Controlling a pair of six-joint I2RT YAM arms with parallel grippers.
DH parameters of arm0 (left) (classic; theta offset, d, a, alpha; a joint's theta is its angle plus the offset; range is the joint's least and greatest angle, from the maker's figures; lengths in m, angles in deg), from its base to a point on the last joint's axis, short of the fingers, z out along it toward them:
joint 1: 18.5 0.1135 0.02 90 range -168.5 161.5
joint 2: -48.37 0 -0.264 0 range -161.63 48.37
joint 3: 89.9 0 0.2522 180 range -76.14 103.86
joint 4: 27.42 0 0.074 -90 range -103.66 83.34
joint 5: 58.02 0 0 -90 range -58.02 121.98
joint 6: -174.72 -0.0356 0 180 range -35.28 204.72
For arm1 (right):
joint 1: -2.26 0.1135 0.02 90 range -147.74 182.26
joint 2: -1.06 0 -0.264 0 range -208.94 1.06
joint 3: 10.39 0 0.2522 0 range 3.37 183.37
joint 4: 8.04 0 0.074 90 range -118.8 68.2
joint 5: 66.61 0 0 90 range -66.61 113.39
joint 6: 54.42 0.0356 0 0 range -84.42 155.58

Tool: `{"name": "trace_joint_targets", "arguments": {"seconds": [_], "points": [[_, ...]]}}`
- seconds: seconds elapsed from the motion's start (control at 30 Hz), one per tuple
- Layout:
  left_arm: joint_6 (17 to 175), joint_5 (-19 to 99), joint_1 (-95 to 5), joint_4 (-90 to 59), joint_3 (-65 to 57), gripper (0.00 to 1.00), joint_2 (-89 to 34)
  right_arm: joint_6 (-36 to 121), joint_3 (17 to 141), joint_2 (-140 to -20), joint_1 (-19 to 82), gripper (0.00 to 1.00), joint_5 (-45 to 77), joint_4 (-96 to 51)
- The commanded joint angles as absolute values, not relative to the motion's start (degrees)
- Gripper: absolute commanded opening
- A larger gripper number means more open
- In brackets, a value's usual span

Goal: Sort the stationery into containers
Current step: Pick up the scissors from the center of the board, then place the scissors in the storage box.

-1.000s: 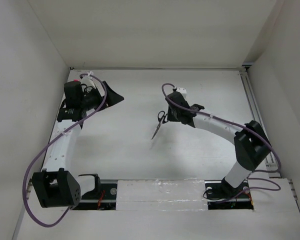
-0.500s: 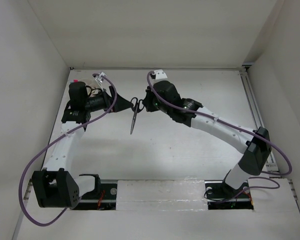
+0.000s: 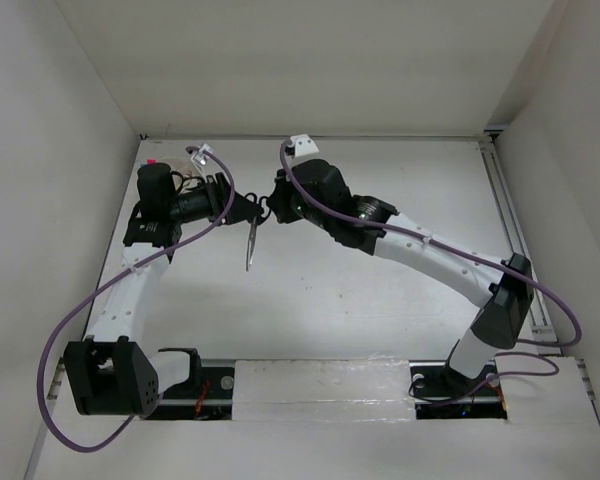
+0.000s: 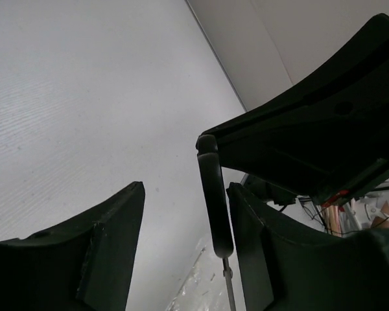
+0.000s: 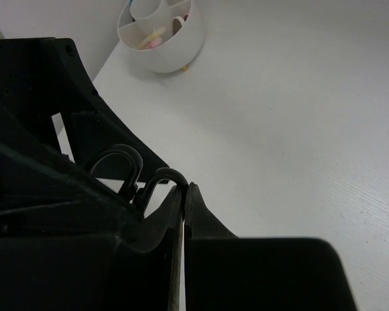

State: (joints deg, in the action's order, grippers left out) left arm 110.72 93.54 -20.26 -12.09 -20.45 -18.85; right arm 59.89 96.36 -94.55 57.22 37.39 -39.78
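White cup (image 5: 172, 52) at top of right wrist view, left of centre, standing on table (image 5: 298, 116). Dividers visible. One compartment holds pink and yellow pieces (image 5: 152, 41); the next holds something tan, too small to name.

Scissors (image 4: 214, 207) in mid-air at upper centre of top view, blades pointing down.

Right gripper (image 5: 185, 194) clamped tight on one handle loop.

Left gripper (image 4: 181, 191) partly open, handle loop between jaws close to one finger, other finger clear. No firm hold seen.

- 2 arms meet above the far-left part of the table (image 3: 330, 320).
- The scissors (image 3: 250, 242) hang between the left gripper (image 3: 242, 209) and right gripper (image 3: 273, 208), blades pointing toward the near edge.
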Motion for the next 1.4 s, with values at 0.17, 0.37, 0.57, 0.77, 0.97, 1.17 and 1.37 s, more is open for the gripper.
{"name": "trace_joint_targets", "arguments": {"seconds": [0.17, 0.37, 0.57, 0.77, 0.97, 1.17, 1.37], "points": [[110.21, 93.08, -20.08, -12.7, -20.5, 0.0, -18.77, 58.44, 103.04, -97.38, 59.56, 0.0, 39.04, -38.85], [108.19, 84.46, -20.08, -9.88, -18.49, 0.0, -18.25, 57.38, 98.39, -93.26, 60.18, 0.42, 38.51, -35.7], [110.2, 61.37, -20.08, -10.64, -12.69, 0.0, -17.02, 58.16, 90.3, -85.7, 59.57, 1.0, 46.6, -34.19], [111.71, 28.75, -19.48, -27.06, -9.95, 0.0, -20.88, 61.41, 78.0, -76.82, 58.86, 1.0, 42.93, -31.82], [100.21, 6.97, -17.71, -38.86, -3.37, 0.0, -31.76, 62.65, 65.52, -67.94, 61.14, 1.0, 38.07, -28.31], [92.72, -1.67, -17.01, -49.95, 0.94, 0.0, -40.21, 65.28, 58.49, -63.46, 63.61, 1.0, 35.87, -27.08], [86.49, -12.66, -17.01, -64.33, 0.24, 0.0, -47.69, 66.43, 55.66, -63.98, 66.06, 1.0, 34.21, -24.7]]}}
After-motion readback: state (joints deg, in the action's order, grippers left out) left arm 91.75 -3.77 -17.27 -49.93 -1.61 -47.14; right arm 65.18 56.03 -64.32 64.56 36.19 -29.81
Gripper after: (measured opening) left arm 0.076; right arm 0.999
